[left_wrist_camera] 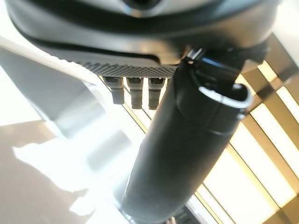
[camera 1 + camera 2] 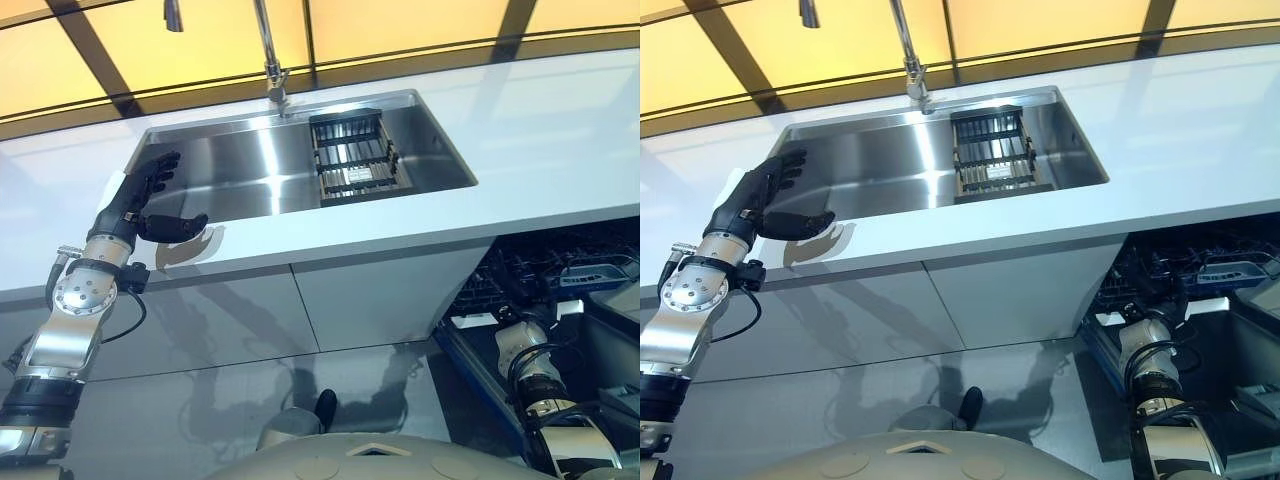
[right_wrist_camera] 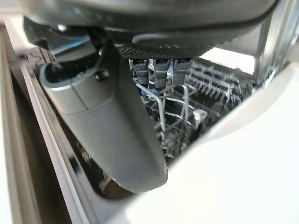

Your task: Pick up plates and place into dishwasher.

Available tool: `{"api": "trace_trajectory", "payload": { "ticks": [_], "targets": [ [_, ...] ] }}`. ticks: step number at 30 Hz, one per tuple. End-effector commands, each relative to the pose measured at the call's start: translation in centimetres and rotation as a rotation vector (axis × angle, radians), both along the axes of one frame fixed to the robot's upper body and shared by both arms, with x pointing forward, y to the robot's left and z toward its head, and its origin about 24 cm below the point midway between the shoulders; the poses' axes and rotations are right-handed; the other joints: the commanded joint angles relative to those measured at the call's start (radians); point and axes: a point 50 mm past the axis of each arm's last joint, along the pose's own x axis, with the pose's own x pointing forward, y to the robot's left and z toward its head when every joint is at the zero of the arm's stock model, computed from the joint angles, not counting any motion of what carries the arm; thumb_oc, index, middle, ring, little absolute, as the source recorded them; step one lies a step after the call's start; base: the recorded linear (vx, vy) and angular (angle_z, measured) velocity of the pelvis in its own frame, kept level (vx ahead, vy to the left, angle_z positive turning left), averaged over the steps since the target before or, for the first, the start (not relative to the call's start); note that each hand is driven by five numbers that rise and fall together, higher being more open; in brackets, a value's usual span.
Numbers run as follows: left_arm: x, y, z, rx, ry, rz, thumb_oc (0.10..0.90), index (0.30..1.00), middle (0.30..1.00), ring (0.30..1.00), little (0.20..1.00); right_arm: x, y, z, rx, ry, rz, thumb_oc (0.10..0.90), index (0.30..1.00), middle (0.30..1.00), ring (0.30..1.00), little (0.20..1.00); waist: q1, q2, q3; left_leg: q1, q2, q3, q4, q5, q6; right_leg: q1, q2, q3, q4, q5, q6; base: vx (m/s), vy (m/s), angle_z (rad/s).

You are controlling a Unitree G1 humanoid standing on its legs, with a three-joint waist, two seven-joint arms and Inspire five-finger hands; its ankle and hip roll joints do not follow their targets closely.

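Note:
My left hand (image 2: 140, 200) hovers open over the white counter (image 2: 560, 130) at the sink's left front corner, fingers spread and thumb (image 1: 187, 144) stretched out. Just under the thumb lies the hand's shadow on the counter's front edge. My right arm reaches low on the right into the open dishwasher (image 2: 560, 270). In the right wrist view my right hand (image 3: 107, 126) is open, its fingers (image 3: 156, 70) straight above the wire rack (image 3: 196, 107), holding nothing.
A steel sink (image 2: 240, 175) is set into the counter, with a black dish rack (image 2: 355, 160) in its right half and a tap (image 2: 268, 55) behind. Grey cabinet fronts (image 2: 300, 300) stand below, left of the pulled-out dishwasher rack.

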Motion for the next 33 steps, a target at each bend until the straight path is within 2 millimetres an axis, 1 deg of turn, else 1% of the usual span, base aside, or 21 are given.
{"api": "trace_trajectory", "payload": {
  "ticks": [1, 6, 9, 13, 14, 19, 26, 29, 33],
  "targets": [
    [1.3, 0.0, 6.7, 0.092, -0.259, -0.069, 0.8, 0.9, 0.9, 0.9, 0.9, 10.5, 5.6, 14.0, -0.255, -0.553, 0.358, 0.8, 0.9, 0.9, 0.9, 0.9, 0.034, -0.04, -0.026, 0.081, -0.057, 0.034, 0.014, -0.158, 0.011, -0.09, -0.013, -0.016, 0.087, -0.002, -0.024, -0.01, 0.047, 0.0],
    [1.4, 0.0, 6.8, 0.083, -0.255, -0.074, 0.8, 0.9, 0.9, 0.9, 0.9, 10.0, 5.1, 13.8, -0.287, -0.527, 0.279, 0.8, 0.9, 0.9, 0.9, 0.9, 0.02, -0.04, -0.026, 0.087, -0.06, 0.047, 0.01, -0.164, 0.018, -0.09, -0.016, -0.005, 0.079, 0.008, -0.016, -0.02, 0.04, -0.01],
    [1.4, -0.2, 6.7, 0.081, -0.254, -0.074, 0.8, 0.9, 0.9, 0.9, 0.9, 9.3, 4.8, 13.2, -0.331, -0.492, 0.258, 0.8, 0.9, 0.9, 0.9, 0.9, 0.001, -0.041, -0.026, 0.092, -0.061, 0.066, 0.007, -0.17, 0.022, -0.092, -0.017, 0.011, 0.067, 0.018, -0.009, -0.03, 0.036, 0.0],
    [1.6, -0.5, 6.5, 0.07, -0.256, -0.073, 0.8, 0.9, 0.9, 0.9, 0.9, 8.4, 3.9, 12.7, -0.325, -0.484, 0.21, 0.8, 0.9, 0.9, 0.9, 0.9, -0.027, -0.042, -0.025, 0.1, -0.061, 0.093, 0.004, -0.177, 0.025, -0.094, -0.014, 0.035, 0.045, 0.035, -0.002, -0.04, 0.021, -0.04],
    [1.7, -0.5, 6.5, 0.067, -0.257, -0.069, 0.8, 0.9, 0.9, 0.9, 0.9, 8.0, 3.5, 12.5, -0.32, -0.485, 0.187, 0.8, 0.9, 0.9, 0.9, 0.9, -0.04, -0.043, -0.023, 0.102, -0.06, 0.104, 0.004, -0.181, 0.026, -0.096, -0.013, 0.045, 0.037, 0.041, 0.001, -0.05, 0.002, -0.15],
    [1.8, -0.7, 6.3, 0.058, -0.261, -0.057, 0.8, 0.9, 0.9, 0.9, 0.9, 6.0, 1.9, 11.9, -0.345, -0.478, 0.083, 0.8, 0.9, 0.9, 0.9, 0.9, -0.082, -0.047, -0.023, 0.113, -0.052, 0.148, 0.005, -0.195, 0.029, -0.1, -0.008, 0.083, 0.01, 0.059, 0.011, -0.05, -0.013, -0.22],
    [1.6, -0.5, 5.9, 0.052, -0.265, -0.034, 0.8, 0.9, 0.9, 0.9, 0.9, 3.6, 0.0, 12.2, -0.491, -0.429, 0.019, 0.8, 0.9, 0.9, 0.9, 0.9, -0.144, -0.058, -0.022, 0.129, -0.038, 0.204, 0.005, -0.211, 0.031, -0.11, 0.004, 0.139, 0.003, 0.064, 0.017, -0.03, -0.029, -0.22],
    [1.5, -0.3, 6.0, 0.051, -0.268, -0.028, 0.8, 0.9, 0.9, 0.9, 0.9, 2.6, -1.1, 12.1, -0.538, -0.386, -0.024, 0.8, 0.9, 0.9, 0.9, 0.9, -0.165, -0.063, -0.025, 0.134, -0.033, 0.224, 0.005, -0.216, 0.032, -0.114, 0.01, 0.163, 0.003, 0.064, 0.018, -0.02, -0.035, -0.24],
    [1.2, 0.0, 6.0, 0.052, -0.275, -0.016, 0.8, 0.9, 0.9, 0.9, 0.9, 0.8, -2.7, 11.2, -0.601, -0.29, -0.114, 0.8, 0.9, 0.9, 0.9, 0.9, -0.195, -0.069, -0.026, 0.141, -0.026, 0.246, 0.003, -0.222, 0.033, -0.116, 0.02, 0.194, 0.004, 0.065, 0.019, -0.02, -0.042, -0.33]
  ]
}}
